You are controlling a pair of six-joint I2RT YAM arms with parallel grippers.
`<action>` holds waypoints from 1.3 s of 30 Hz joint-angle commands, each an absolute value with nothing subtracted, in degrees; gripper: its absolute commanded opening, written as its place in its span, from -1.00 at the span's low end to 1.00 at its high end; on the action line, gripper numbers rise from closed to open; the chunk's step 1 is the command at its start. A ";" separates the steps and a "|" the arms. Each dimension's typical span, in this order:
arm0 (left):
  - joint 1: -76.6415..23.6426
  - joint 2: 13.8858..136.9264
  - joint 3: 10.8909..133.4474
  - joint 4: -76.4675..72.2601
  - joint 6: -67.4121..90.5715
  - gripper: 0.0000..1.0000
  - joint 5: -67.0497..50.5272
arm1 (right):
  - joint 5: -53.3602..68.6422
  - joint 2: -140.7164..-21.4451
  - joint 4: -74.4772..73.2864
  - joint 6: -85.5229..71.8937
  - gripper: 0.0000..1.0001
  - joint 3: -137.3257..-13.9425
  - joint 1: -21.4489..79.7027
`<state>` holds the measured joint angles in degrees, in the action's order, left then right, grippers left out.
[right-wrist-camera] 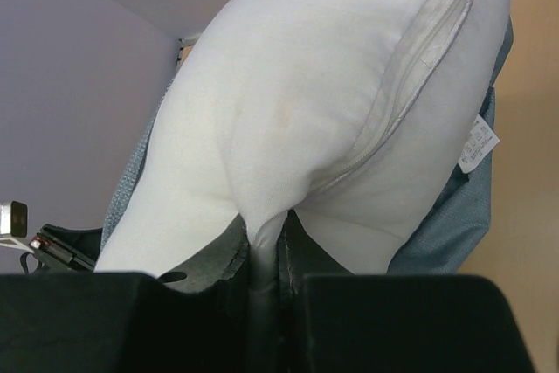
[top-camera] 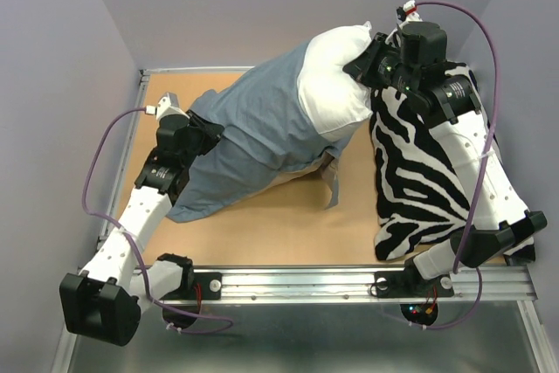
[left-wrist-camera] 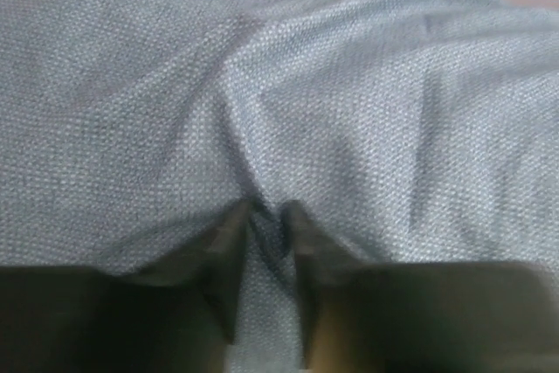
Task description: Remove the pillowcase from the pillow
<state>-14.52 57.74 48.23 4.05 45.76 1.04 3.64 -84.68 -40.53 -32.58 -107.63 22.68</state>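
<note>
The blue-grey pillowcase (top-camera: pixel 253 137) lies across the middle of the table, still over most of the white pillow (top-camera: pixel 336 76), whose bare right end sticks out at the back. My left gripper (top-camera: pixel 203 133) is shut on a fold of the pillowcase (left-wrist-camera: pixel 349 111) at its left end; the cloth bunches between the fingers (left-wrist-camera: pixel 266 220). My right gripper (top-camera: pixel 362 65) is shut on a pinch of the pillow (right-wrist-camera: pixel 332 102) at its exposed end, holding it raised. A white seam shows on the pillow and a tag (right-wrist-camera: pixel 478 144) on the pillowcase.
A black-and-white zebra-striped cushion (top-camera: pixel 419 181) lies at the right under my right arm. The tan tabletop (top-camera: pixel 288 224) has a metal rail (top-camera: pixel 349 281) along the front and grey walls at the back and sides.
</note>
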 commanded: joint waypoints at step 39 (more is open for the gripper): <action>-5.08 74.99 73.39 -0.09 23.12 -0.14 -10.01 | 14.94 -90.61 -42.10 -28.22 -0.99 -125.69 23.12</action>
<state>2.61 82.83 70.04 1.04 30.65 -2.94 8.05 -90.08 -48.27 -29.69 -128.14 22.81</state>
